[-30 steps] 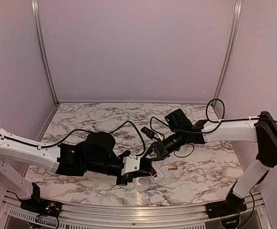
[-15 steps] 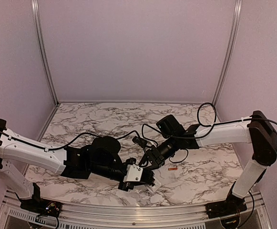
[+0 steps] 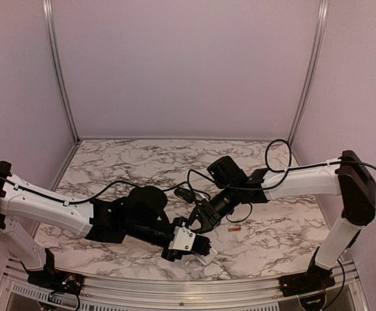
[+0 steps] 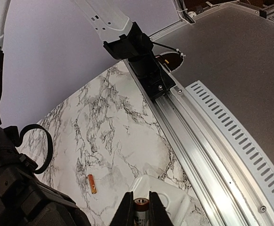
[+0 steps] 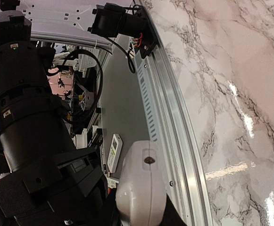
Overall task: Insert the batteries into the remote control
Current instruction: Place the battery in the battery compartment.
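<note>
My left gripper (image 4: 142, 197) is shut on one of the batteries (image 4: 142, 204), whose coppery end with a metal cap points up toward the camera. Just beyond that end lies the white remote control (image 4: 174, 200), its plain back showing. In the right wrist view the remote control (image 5: 141, 186) fills the space between my right gripper's (image 5: 141, 219) dark jaws, which are shut on it. A second battery (image 4: 93, 183) lies loose on the marble; from above this battery (image 3: 234, 228) is right of both grippers. The left gripper (image 3: 197, 246) and right gripper (image 3: 202, 223) meet near the table's front middle.
The aluminium front rail (image 4: 207, 141) runs close beside the remote. The right arm's base (image 4: 146, 70) is bolted to it. Beyond the table edge, on a grey floor, lies another white handset (image 5: 114, 151). Black cables (image 3: 194, 181) loop over the marble between the arms.
The right gripper has swung left and nearer with the remote, and the left gripper has shifted toward the front edge with its battery. The two now sit close together.
</note>
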`<state>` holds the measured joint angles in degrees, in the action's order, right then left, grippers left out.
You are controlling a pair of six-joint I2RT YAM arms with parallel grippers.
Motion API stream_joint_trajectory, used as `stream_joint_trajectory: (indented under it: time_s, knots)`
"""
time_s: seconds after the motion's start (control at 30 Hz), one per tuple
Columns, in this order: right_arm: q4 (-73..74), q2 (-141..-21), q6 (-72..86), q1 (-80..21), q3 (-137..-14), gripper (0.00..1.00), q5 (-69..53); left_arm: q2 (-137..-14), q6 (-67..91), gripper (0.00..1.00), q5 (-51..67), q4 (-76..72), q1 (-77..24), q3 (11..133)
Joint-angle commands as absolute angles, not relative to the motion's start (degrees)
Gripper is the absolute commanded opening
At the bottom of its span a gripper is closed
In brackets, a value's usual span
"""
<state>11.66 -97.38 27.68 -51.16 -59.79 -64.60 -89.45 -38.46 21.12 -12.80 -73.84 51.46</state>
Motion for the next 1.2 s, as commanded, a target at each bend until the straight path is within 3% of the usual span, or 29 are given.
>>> stream_joint_trajectory:
  time_s: [0.0,0.63,1.17]
  knots:
    - [13.55,-97.61,25.93,-51.59,-62.44,0.0,-66.31,-90.39,-40.18,0.0,21.89,-8.15,-74.09,52.77]
    - [17.62,-96.46,23.33,-51.59,-63.45,0.0,-66.62,-91.7,-42.94,0.0,18.3,7.11,-74.0,55.01]
    - [17.66,-99.13,24.89,-51.59,-62.15,0.0,-66.97,-93.52,-44.45,0.12,17.74,8.28,-74.0,55.55]
